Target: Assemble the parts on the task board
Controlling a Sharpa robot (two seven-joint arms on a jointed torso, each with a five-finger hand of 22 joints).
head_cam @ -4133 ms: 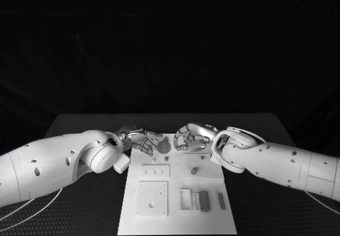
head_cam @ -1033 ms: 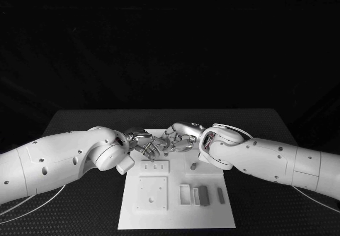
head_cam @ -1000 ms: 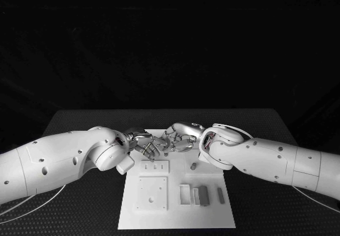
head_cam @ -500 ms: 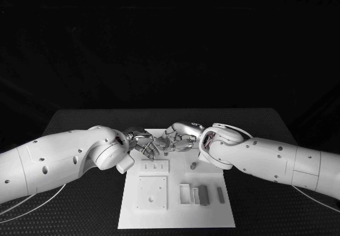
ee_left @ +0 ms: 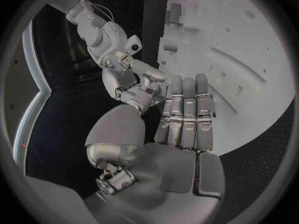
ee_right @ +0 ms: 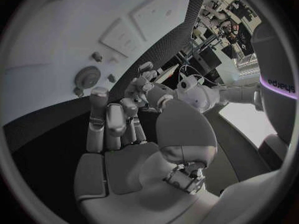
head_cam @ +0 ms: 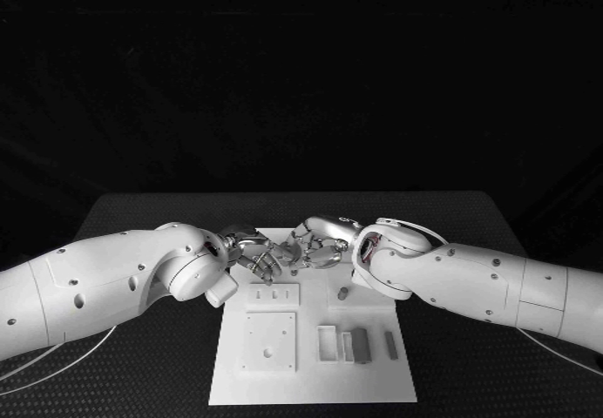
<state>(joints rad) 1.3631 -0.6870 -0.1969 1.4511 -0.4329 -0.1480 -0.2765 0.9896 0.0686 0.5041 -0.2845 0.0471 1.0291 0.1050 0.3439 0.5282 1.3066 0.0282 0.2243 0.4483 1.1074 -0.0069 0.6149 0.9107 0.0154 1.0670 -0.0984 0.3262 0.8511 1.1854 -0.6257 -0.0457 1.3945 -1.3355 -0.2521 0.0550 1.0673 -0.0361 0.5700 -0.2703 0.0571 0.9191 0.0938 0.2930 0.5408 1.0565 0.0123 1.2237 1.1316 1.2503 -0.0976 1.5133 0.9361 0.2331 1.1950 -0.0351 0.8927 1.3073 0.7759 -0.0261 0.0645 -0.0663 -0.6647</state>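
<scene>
The two hands meet over the far end of the task board [head_cam: 315, 383]. The left hand [head_cam: 255, 255] and the right hand [head_cam: 317, 244] are almost touching, fingers pointed toward each other above the board's far rows. Four seconds ago they stood a little apart with a grey toothed disc visible between them; since then both arms have pushed inward and the gap has closed, and over the last second hardly anything has moved. In the right wrist view a gear [ee_right: 87, 76] sits on the board beside two small pegs [ee_right: 97, 56], just past the fingertips [ee_right: 99, 95] of the right hand, whose fingers look extended and hold nothing that can be seen. The left wrist view shows the left hand's fingers [ee_left: 185, 109] lying straight and together over the board, palm bare; whether the thumb pins anything against the right hand cannot be told, since the two overlap there.

The likely reading is that the right hand is passing a small part to the left hand above the gear. Nearer the robot, the grey bars [head_cam: 361, 345] lie untouched by their slots on the right, and a short peg [head_cam: 342, 294] stands alone mid-board, so most of the assembly remains.
</scene>
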